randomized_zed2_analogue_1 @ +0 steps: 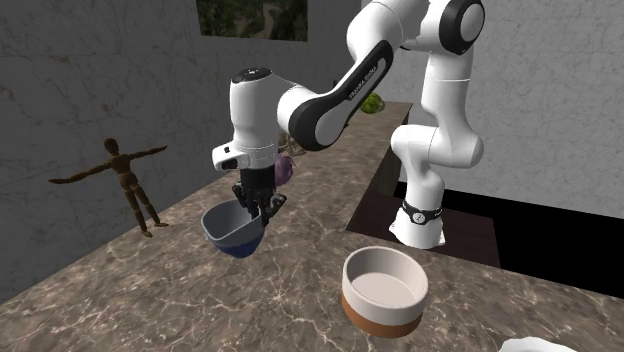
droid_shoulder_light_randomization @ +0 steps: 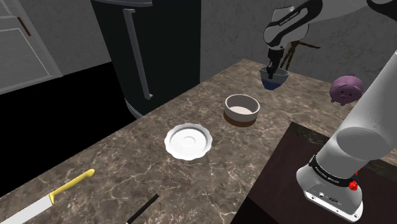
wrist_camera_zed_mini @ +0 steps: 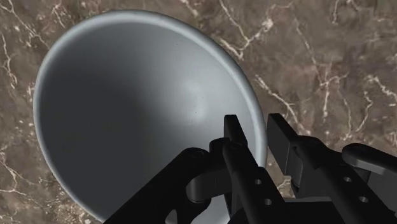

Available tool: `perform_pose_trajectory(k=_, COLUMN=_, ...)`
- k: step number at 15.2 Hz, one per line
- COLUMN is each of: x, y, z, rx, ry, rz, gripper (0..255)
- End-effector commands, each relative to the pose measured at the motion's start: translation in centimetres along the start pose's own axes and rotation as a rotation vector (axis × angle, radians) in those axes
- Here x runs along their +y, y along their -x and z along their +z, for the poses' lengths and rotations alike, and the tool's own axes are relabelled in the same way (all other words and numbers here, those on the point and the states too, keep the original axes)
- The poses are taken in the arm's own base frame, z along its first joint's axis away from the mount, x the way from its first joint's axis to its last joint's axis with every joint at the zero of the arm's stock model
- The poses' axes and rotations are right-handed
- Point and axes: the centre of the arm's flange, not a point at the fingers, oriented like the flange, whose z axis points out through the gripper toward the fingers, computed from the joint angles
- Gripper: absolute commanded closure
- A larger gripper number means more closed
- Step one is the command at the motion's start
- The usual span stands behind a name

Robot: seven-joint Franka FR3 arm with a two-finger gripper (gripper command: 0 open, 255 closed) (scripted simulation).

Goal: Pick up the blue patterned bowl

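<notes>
Judging the lift as under way, I read the marble counter (droid_shoulder_light_randomization: 114, 172) as my reference. My arm (randomized_zed2_analogue_1: 330, 105) reaches out, elbow bent, wrist pointing down at the counter. The bowl (randomized_zed2_analogue_1: 235, 228), grey inside and blue underneath, hangs tilted just above the counter. The gripper (randomized_zed2_analogue_1: 257, 205) is clamped on its rim. Next I need a slow, straight rise.

Round grey-blue bowl (randomized_zed2_analogue_1: 235, 230), dark blue base, plain grey interior. Raised clear of marbled countertop (randomized_zed2_analogue_1: 150, 290), slightly tilted. Rim clasped by black gripper (randomized_zed2_analogue_1: 256, 207): one finger inside, one outside.
</notes>
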Motion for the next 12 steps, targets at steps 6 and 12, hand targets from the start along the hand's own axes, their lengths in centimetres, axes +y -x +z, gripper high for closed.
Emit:
perform_pose_trajectory(k=6, x=0.5, y=0.4, z=-3.7, rx=0.001, ry=0.001, rz=0.000, gripper=255)
perform_pose_trajectory(k=12, x=0.7, y=0.7, z=-5.9, rx=0.001, ry=0.001, rz=0.000, gripper=255)
